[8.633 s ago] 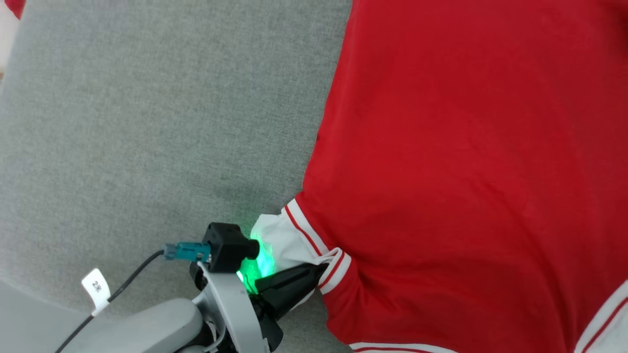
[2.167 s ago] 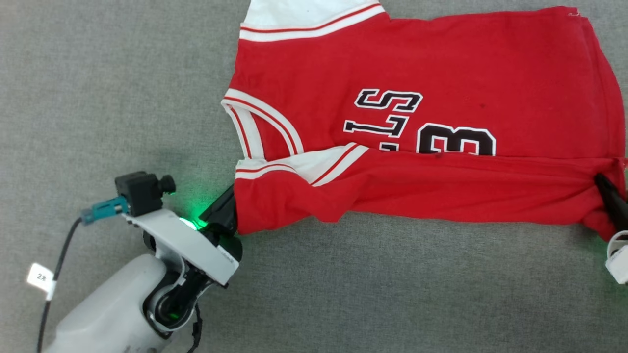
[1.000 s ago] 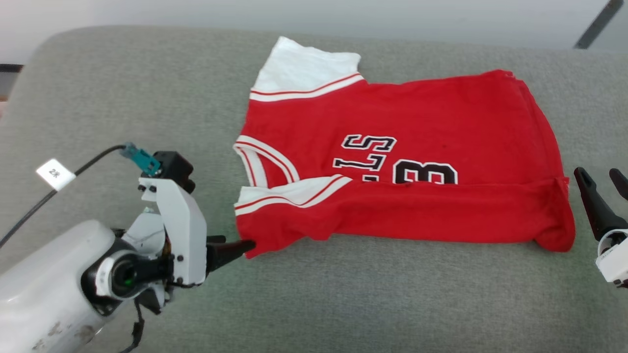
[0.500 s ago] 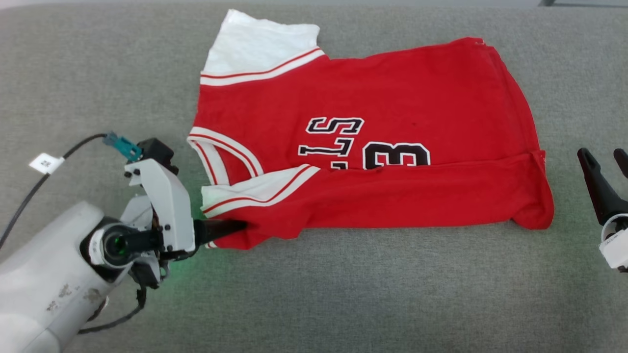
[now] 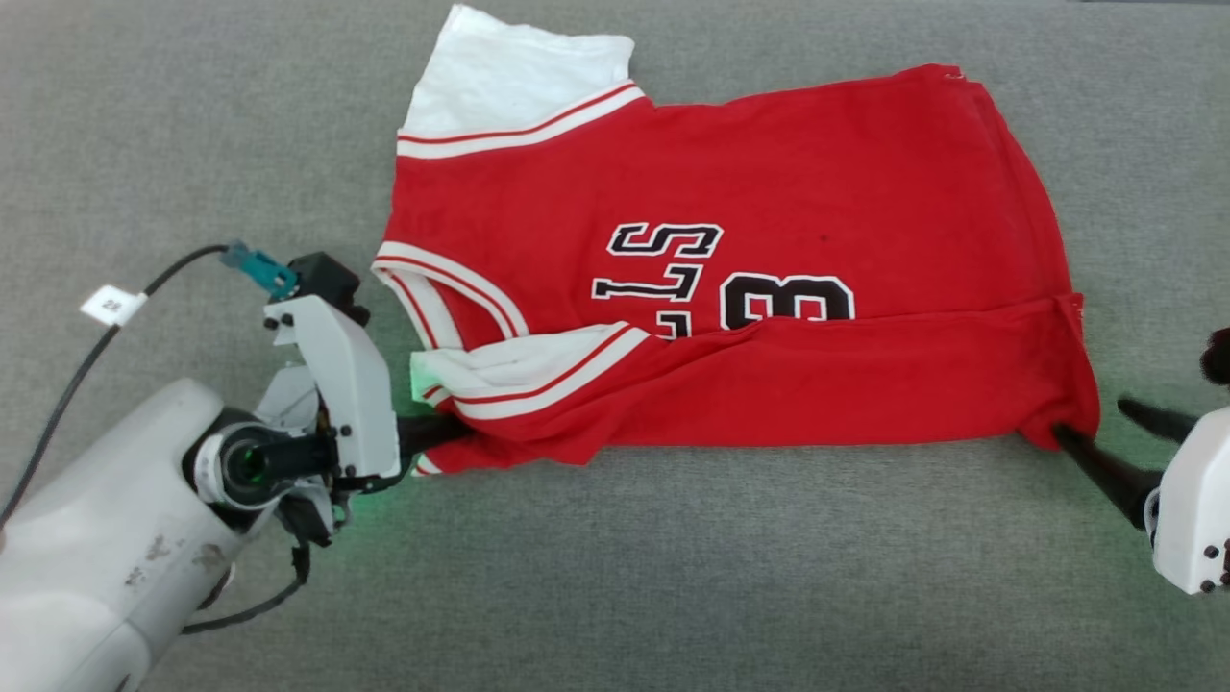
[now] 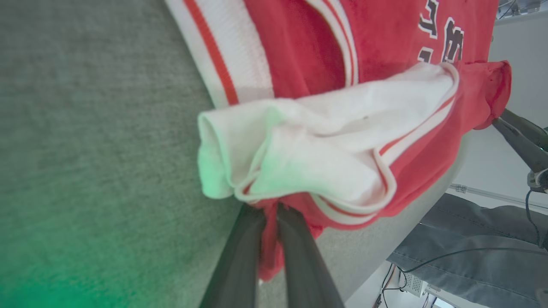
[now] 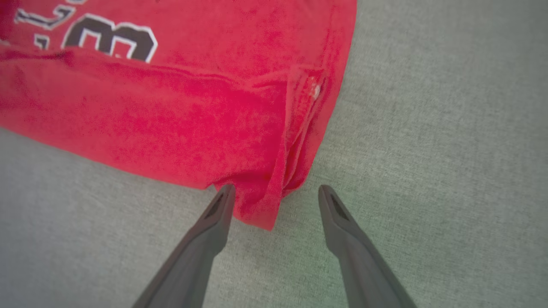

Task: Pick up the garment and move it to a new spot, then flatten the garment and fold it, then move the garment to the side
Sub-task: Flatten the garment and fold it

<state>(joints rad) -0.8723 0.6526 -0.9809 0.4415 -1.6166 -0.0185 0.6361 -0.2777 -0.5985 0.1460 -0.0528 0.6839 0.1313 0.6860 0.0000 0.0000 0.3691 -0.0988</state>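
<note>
Grey woven upholstery [image 5: 192, 115] covers the head view from edge to edge, its weave fine and even. A faint green glow [image 5: 370, 524] tints it at the lower left. In the left wrist view the same grey cloth takes the left half, with the green tint stronger toward the bottom left corner. At that view's lower right lies a fold of grey-blue denim-like cloth [image 6: 471, 226], crossed by a thin black cable [image 6: 471, 252]. Above it runs a slim pale bar [image 6: 492, 193], and a plain pale wall [image 6: 513, 85] fills the right edge. The right wrist view shows the upholstery across its right side and bottom.
</note>
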